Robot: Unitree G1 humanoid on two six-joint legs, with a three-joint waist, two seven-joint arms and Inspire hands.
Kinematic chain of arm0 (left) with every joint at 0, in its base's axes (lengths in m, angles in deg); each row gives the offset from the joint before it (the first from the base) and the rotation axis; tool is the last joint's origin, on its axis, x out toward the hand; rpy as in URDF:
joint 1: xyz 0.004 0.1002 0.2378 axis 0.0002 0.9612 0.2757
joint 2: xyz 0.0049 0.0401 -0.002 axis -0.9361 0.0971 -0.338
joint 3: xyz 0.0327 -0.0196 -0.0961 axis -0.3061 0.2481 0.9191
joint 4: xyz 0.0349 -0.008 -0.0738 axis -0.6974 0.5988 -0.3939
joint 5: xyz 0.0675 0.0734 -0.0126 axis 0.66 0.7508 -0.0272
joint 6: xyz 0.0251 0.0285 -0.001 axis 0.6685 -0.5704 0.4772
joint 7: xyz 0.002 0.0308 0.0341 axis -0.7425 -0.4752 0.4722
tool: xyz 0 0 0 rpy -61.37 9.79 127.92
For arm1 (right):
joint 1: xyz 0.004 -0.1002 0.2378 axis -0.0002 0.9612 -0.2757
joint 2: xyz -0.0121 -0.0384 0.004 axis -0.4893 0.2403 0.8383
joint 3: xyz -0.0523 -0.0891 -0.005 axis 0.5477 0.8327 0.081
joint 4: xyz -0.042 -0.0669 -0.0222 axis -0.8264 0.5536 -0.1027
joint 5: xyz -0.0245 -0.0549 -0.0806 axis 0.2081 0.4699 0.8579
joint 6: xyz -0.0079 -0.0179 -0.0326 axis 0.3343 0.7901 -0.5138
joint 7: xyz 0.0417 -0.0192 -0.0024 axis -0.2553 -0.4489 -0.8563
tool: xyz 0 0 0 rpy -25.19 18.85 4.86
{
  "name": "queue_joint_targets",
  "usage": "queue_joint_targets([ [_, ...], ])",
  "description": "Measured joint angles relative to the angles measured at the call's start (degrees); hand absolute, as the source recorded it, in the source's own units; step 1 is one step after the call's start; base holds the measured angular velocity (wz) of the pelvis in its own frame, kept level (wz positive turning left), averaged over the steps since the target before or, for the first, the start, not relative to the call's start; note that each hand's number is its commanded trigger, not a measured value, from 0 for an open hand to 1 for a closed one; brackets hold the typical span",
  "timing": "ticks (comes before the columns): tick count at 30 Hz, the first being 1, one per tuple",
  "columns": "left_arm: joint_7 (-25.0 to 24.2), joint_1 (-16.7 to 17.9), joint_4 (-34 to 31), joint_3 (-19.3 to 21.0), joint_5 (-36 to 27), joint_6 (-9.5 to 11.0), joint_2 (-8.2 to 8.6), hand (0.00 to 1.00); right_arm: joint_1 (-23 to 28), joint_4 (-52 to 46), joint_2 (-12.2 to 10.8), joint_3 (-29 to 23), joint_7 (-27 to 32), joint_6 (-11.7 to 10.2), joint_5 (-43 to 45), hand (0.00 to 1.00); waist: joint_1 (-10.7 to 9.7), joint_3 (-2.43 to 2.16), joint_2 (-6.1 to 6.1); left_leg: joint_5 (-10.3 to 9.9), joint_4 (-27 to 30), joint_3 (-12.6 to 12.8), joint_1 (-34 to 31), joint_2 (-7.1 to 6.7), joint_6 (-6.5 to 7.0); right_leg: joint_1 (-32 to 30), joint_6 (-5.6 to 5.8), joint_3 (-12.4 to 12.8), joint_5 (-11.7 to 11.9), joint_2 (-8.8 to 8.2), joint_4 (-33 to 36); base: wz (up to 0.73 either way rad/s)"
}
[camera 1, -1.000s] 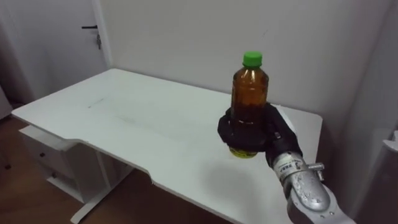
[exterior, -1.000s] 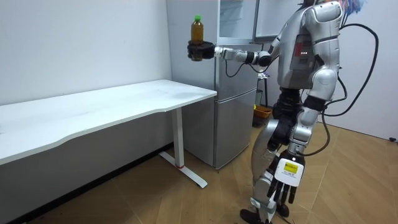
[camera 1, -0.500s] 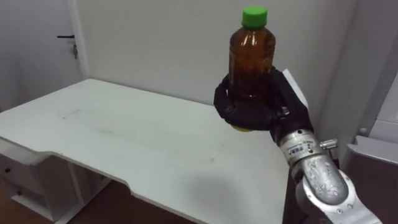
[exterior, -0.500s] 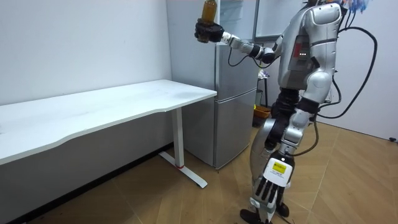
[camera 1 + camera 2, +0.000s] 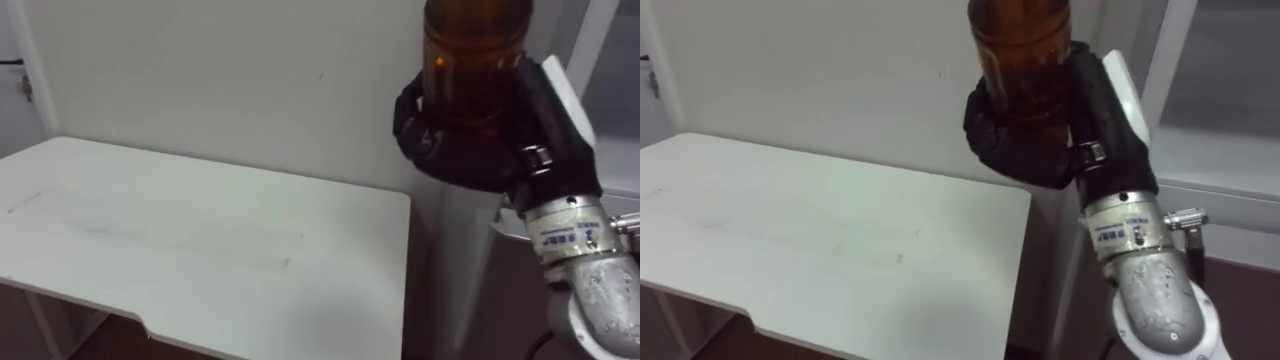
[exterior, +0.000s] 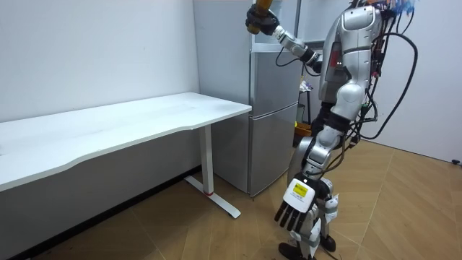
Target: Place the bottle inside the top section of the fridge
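Observation:
An amber bottle [image 5: 475, 55] stands upright in my right hand [image 5: 500, 140], whose dark fingers are curled round its lower half. Its top is cut off by the upper edge of the eye views. In the room view the bottle [image 6: 263, 3] is held high by the right hand [image 6: 258, 19], in front of the silver fridge's [image 6: 274, 108] upper part. The pale inside of the upper compartment [image 5: 1215, 150] shows just right of the hand. My left hand [image 6: 294, 209] hangs low beside my legs, fingers straight.
A white table [image 5: 200, 240] lies below and left of the bottle, its right end next to the fridge. A plain wall [image 5: 220, 80] stands behind it. I stand on wood floor [image 6: 404, 217] facing the fridge.
My right hand has lifted the bottle higher and carried it rightward from over the table to the fridge. The eye views have turned right. My left arm has swung forward.

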Motion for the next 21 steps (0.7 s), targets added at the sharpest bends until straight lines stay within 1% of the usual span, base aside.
queue_joint_targets([
  [2, -0.05, 0.02, -0.01, 0.06, 0.02, 0.04, 0.0, 0.0, 0.0, -1.47, 0.01, -1.25, 1.1, -0.11, 0.05, 1.0, -0.16, 0.11, 0.18, -0.66, 0.62, 1.02, -0.11, 0.48, -0.05, -0.06, 0.02, 0.44, 0.19, 0.27, -0.01, -0.24],
  [4, -0.18, 0.01, -0.01, 0.3, 0.04, 0.15, 0.01, 0.0, 0.18, -3.18, 0.02, -2.22, 1.55, -0.41, 0.38, 1.0, -0.9, 0.25, 0.41, -1.24, 1.38, 1.23, -0.43, 0.67, -0.05, -0.1, -0.02, 0.85, 0.22, 0.44, -0.01, -0.15],
  [6, -0.29, -0.01, -0.23, 1.28, 0.09, 0.35, 0.05, 0.0, 1.79, -5.45, 0.04, -3.88, 1.57, -1.81, 1.32, 1.0, -1.49, 0.15, 0.65, -1.43, 1.46, 1.73, -0.45, 0.8, -0.02, -0.37, -0.04, 1.37, 0.27, 0.52, -0.01, -0.1],
  [7, -0.28, 0.05, -0.26, 1.42, 0.09, 0.37, 0.05, 0.0, 2.29, -5.95, 0.04, -4.19, 1.57, -2.04, 1.38, 1.0, -1.56, 0.16, 0.72, -1.51, 1.45, 2.06, -0.34, 0.9, -0.01, -0.39, -0.05, 1.55, 0.31, 0.57, 0.0, -0.24],
  [8, -0.26, 0.09, -0.4, 1.64, 0.09, 0.37, 0.06, 0.0, 3.64, -7.19, 0.04, -4.81, 1.53, -2.07, 1.88, 1.0, -1.66, 0.14, 0.83, -1.68, 1.43, 2.78, -0.08, 1.14, -0.03, -0.3, -0.05, 2.47, 0.44, 0.74, -0.01, -0.26],
  [9, -0.09, 0.36, -0.46, 1.98, 0.09, 0.42, 0.06, 0.0, 5.09, -7.93, 0.04, -5.19, 1.42, -2.21, 2.34, 1.0, -2.02, 0.15, 0.97, -1.8, 1.43, 3.01, 0.02, 1.27, -0.08, -0.19, -0.06, 2.65, 0.54, 0.86, 0.0, -0.21],
  [13, 0.03, 0.7, -0.42, 2.09, 0.05, 0.42, 0.07, 0.0, 8.12, -8.05, 0.06, -6.72, 0.07, -2.18, 2.35, 1.0, -4.08, 0.15, 0.99, -1.79, 1.4, 3.17, 0.26, 1.33, -0.09, -0.19, -0.06, 3.0, 0.54, 0.9, 0.06, -0.04],
  [15, 0.06, 0.85, -0.4, 2.09, 0.06, 0.64, 0.1, 0.0, 9.74, -8.05, 0.17, -8.01, -0.49, -2.07, 2.17, 1.0, -4.3, 0.16, 1.01, -1.81, 1.2, 4.15, 0.61, 1.54, -0.12, -0.36, -0.08, 3.97, 0.55, 1.03, 0.11, -0.19],
  [18, 0.06, 1.07, -0.37, 2.1, 0.07, 0.83, 0.1, 0.0, 10.85, -8.05, 0.17, -9.93, -0.47, -1.89, 2.16, 1.0, -4.56, 0.14, 0.98, -1.84, 0.97, 4.63, 1.03, 1.59, -0.13, -0.37, -0.1, 4.38, 0.56, 1.04, 0.21, -0.14],
  [21, 0.06, 1.24, -0.35, 2.13, 0.07, 0.85, 0.1, 0.0, 10.88, -8.08, 0.17, -11.38, -0.39, -1.89, 2.14, 1.0, -5.07, 0.08, 0.78, -1.85, 1.0, 4.84, 1.07, 1.59, -0.12, -0.44, -0.19, 4.76, 0.61, 1.05, 0.2, -0.05],
])
